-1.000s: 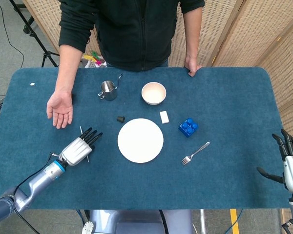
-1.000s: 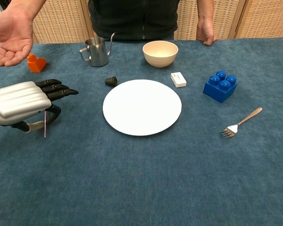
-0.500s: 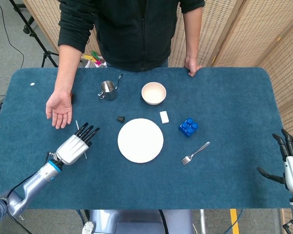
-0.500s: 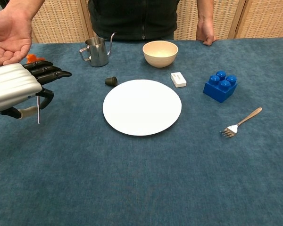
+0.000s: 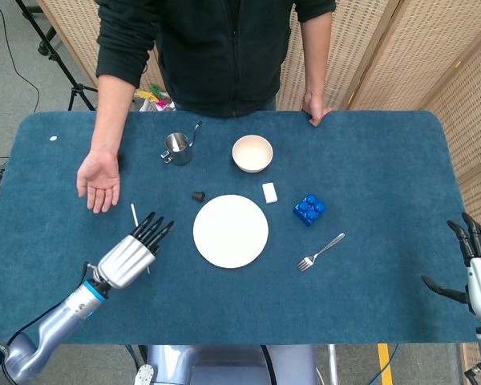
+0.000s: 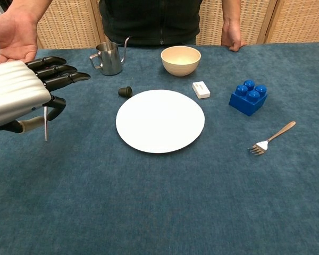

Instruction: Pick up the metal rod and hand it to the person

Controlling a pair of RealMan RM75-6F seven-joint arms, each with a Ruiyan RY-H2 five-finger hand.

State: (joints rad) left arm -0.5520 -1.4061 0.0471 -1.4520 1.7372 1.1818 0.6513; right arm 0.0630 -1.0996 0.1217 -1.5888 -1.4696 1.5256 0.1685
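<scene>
The left hand (image 6: 18,98), at the left edge of the chest view, pinches the thin rod (image 6: 45,123) under its straight fingers, off the table. The palm (image 5: 100,180) waits open, upper left in the head view. The grip looks slight; the rod could slip or tilt before reaching it. The right hand (image 5: 474,273), lower right, is released and holds nothing.

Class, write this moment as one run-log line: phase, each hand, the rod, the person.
phase: handover approach | left hand: holds metal rod above table | right hand: open, idle | person's palm: open, waiting
</scene>
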